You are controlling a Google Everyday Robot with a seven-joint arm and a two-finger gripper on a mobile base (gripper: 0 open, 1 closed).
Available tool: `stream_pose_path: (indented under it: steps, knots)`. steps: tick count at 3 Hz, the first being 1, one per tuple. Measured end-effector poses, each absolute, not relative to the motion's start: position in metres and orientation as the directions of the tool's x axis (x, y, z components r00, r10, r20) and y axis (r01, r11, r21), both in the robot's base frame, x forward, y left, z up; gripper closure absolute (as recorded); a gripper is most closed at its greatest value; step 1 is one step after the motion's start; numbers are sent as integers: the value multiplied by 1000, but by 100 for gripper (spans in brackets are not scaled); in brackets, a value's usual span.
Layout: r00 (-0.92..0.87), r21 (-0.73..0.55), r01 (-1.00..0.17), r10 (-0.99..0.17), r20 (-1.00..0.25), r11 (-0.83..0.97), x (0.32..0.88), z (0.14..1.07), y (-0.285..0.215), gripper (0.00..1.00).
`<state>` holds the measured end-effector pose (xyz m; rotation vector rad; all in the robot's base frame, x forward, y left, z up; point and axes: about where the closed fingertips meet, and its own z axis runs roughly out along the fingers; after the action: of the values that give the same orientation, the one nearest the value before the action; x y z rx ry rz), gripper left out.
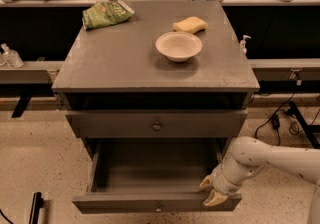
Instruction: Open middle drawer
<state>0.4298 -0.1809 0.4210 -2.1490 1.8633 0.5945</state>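
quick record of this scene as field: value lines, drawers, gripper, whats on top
middle drawer: pulled well out, interior exposed
upper drawer: front closed, round knob at centre
lowest drawer: not in view
gripper: at the middle drawer's front, at its end on the right of the view
arm: comes in from the right of the view, low beside the cabinet
cabinet top: white bowl, yellow sponge, green bag
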Motion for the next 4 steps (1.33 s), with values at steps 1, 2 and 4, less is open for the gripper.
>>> stream_pose_path:
  steps: [1,2,4]
  knots:
    - [125,92,-978,-875,-467,-189,425,429,-179,68]
    - [125,96,-977,-874,-469,-191,424,427,-177,37]
    - [125,101,-976,-873,-471,-194,422,425,-176,0]
